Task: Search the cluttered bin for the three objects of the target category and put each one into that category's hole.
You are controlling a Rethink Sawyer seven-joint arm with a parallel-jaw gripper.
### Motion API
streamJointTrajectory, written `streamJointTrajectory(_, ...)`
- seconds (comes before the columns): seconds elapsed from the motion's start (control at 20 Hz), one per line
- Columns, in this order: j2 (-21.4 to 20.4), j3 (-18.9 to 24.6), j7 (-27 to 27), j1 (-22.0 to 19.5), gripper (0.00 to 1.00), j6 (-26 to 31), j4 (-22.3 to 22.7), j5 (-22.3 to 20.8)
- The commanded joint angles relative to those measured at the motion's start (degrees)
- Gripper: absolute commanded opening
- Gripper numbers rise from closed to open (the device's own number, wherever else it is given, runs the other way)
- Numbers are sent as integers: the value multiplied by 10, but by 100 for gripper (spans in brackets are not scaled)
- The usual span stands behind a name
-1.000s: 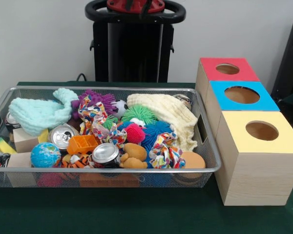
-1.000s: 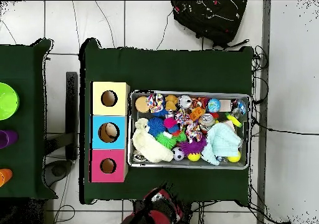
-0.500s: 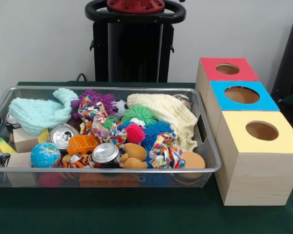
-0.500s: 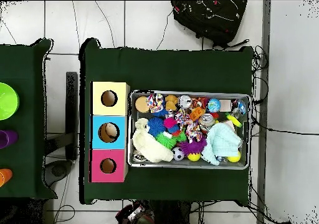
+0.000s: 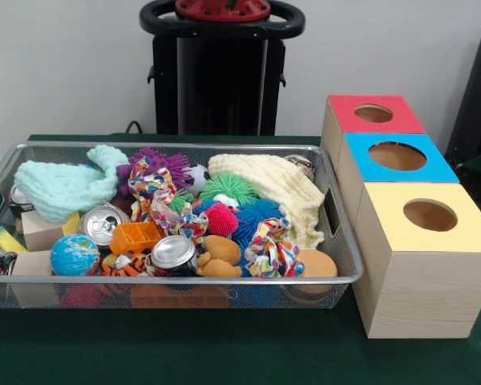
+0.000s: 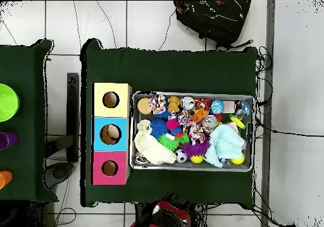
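A wire mesh bin (image 5: pixel 176 279) (image 6: pixel 193 167) is packed with mixed items. Among them are two drink cans (image 5: pixel 104 222) (image 5: pixel 174 253), a globe ball (image 5: pixel 74 255), and green (image 5: pixel 228 187), pink (image 5: pixel 222 219), blue (image 5: pixel 256 216) and purple (image 5: pixel 156 160) spiky balls. Also inside are knotted rope toys (image 5: pixel 152 186), a mint cloth (image 5: pixel 64 184) and a cream cloth (image 5: pixel 268 180). Beside the bin stand three wooden boxes with round holes, topped red (image 5: pixel 345 120), blue (image 5: pixel 369 164) and yellow (image 5: pixel 393 228). The front view doesn't show the gripper; it appears, red and black, at the overhead view's bottom edge.
Wooden blocks (image 5: pixel 40 231), an orange tray (image 5: pixel 135 236), a brown plush (image 5: pixel 218 255) and a wooden disc (image 5: pixel 317 263) also lie in the bin. A second green table with coloured cups (image 6: pixel 7 101) stands apart. A black bag (image 6: pixel 212 19) lies on the floor.
The red and black gripper at the overhead view's bottom edge rose a little and shifted slightly. Nothing in the bin or boxes moved.
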Motion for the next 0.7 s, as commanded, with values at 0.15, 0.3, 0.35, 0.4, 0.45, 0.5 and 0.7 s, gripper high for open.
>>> streamJointTrajectory(0.15, 102, -176, 111, 4, 100, -257, -77, 17)
streamJointTrajectory(0.3, 112, -192, 82, 28, 100, -290, -72, 63)
streamJointTrajectory(0.35, 107, -182, 86, 33, 100, -245, -63, 77)
streamJointTrajectory(0.4, 100, -165, 94, 35, 100, -189, -53, 87)
streamJointTrajectory(0.45, 77, -131, 77, 21, 100, -139, -45, 81)
streamJointTrajectory(0.5, 51, -90, 66, 0, 100, -81, -34, 83)
streamJointTrajectory(0.7, -52, 95, 24, -146, 100, 62, 50, 142)
